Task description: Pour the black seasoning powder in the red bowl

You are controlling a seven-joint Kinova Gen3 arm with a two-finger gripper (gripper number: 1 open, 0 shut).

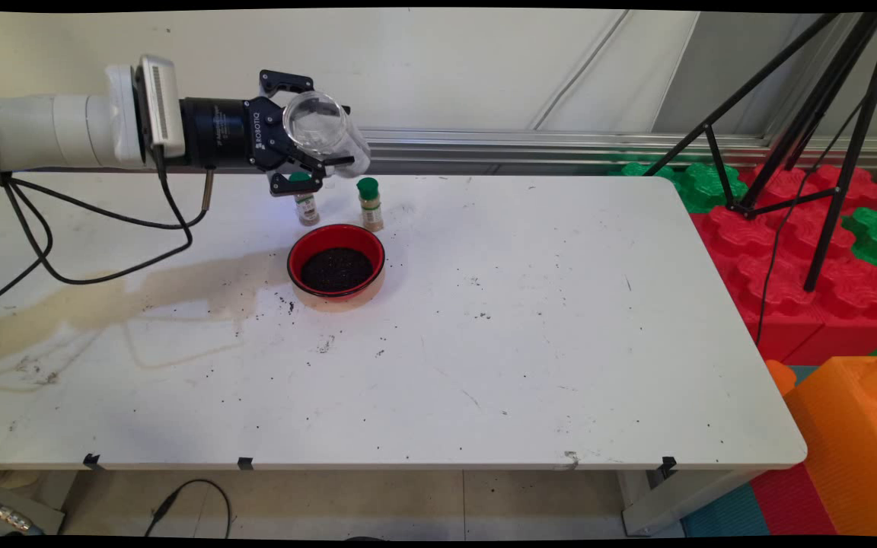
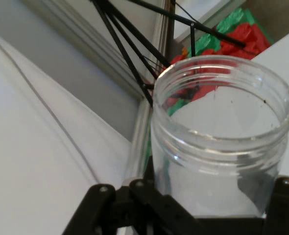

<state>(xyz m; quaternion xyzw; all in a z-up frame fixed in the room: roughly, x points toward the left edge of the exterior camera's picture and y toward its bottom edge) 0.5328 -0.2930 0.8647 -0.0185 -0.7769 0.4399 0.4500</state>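
My gripper (image 1: 309, 125) is held level above the table's far left part, shut on a clear plastic jar (image 1: 324, 131). The jar lies tilted on its side, its open mouth turned toward the camera, and looks empty. In the hand view the jar (image 2: 218, 142) fills the right half, clamped around its middle by the black fingers. Just below and in front of the gripper a red bowl (image 1: 336, 261) of dark grains sits on the table. Two small spice bottles with green caps stand behind the bowl, one (image 1: 304, 199) under the gripper, the other (image 1: 370, 203) to its right.
Dark grains are scattered on the white table (image 1: 530, 342) around and in front of the bowl, and my arm's brownish shadow runs across its left side. A black tripod (image 1: 804, 137) stands over red and green foam blocks at the right, with an orange block (image 1: 857, 441) nearer.
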